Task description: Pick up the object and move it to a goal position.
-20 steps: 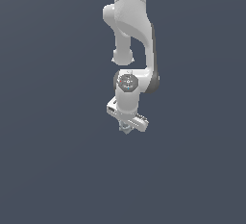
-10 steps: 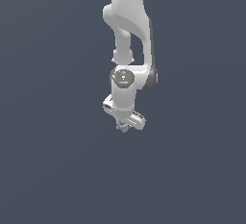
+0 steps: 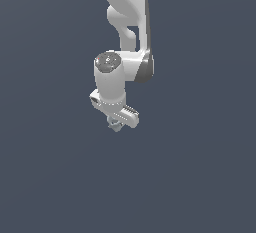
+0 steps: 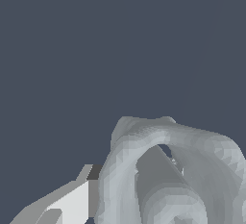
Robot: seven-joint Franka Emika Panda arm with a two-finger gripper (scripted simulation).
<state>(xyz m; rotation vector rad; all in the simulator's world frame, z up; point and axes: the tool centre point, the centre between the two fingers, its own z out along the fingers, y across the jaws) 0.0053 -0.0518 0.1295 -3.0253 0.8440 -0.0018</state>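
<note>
The object (image 3: 116, 125) is a small pale grey-bluish lumpy item that peeks out just under my white gripper (image 3: 118, 122) in the exterior view. The hand hides most of it there. In the wrist view the object (image 4: 178, 170) fills the lower part as a big pale looped lump, pressed against one grey finger (image 4: 72, 199). My gripper is shut on the object and holds it above the dark floor.
The white arm (image 3: 127, 22) comes down from the top of the exterior view. A plain dark grey-blue floor (image 3: 50, 177) lies all around; nothing else shows.
The arm has swung toward the exterior view's left and lifted a little, carrying the object with it. The wrist has barely turned.
</note>
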